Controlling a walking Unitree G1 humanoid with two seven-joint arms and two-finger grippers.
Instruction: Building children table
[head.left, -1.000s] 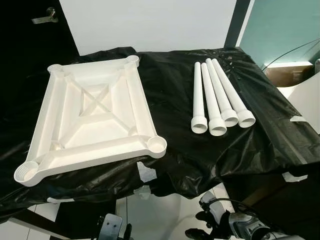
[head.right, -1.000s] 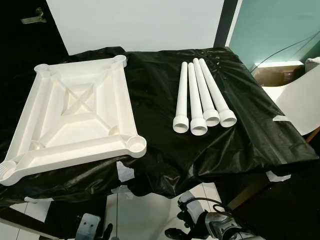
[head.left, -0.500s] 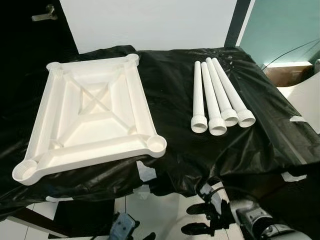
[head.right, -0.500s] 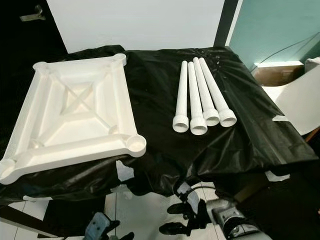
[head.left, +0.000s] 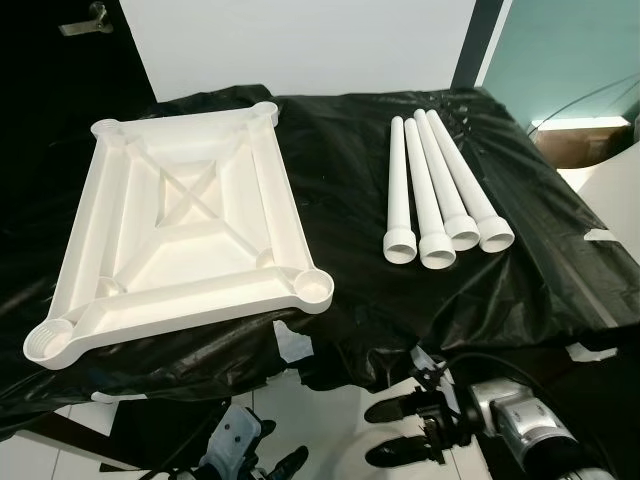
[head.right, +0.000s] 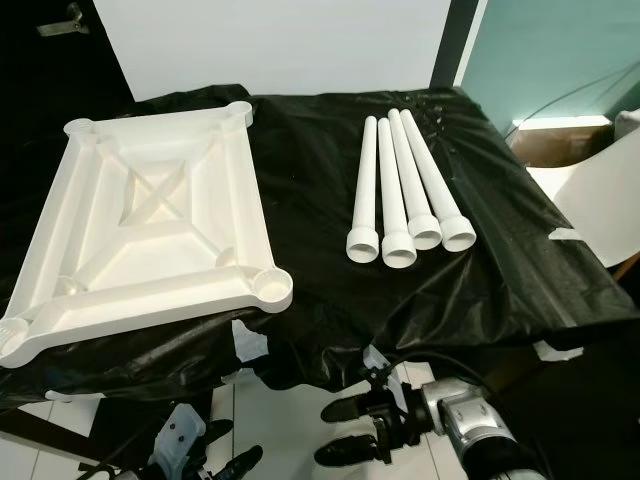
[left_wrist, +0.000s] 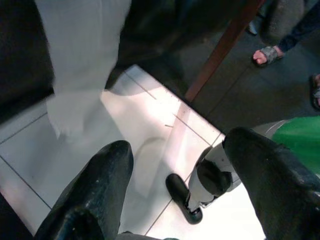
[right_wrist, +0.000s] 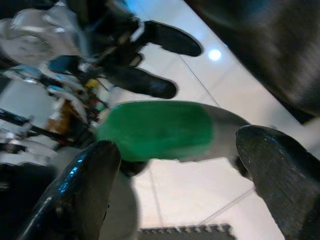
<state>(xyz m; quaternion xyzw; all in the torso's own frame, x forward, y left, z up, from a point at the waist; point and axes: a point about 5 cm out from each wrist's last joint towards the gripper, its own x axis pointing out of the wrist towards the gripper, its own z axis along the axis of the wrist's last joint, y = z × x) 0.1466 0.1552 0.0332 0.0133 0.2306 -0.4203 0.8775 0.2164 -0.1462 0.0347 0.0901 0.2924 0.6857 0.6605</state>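
White ribbed tabletop (head.left: 180, 240) upside down, 4 white legs (head.left: 440, 195) beside, both grippers' fingers apart

wall: white (head.left: 300, 45), teal panel (head.left: 560, 50) at right
door: dark, metal handle (head.left: 82, 20), far left
floor: white glossy tiles (head.right: 290, 420)
table cover: black plastic sheet (head.left: 340, 150), crinkled, taped at edges
light: bright, glare on sheet
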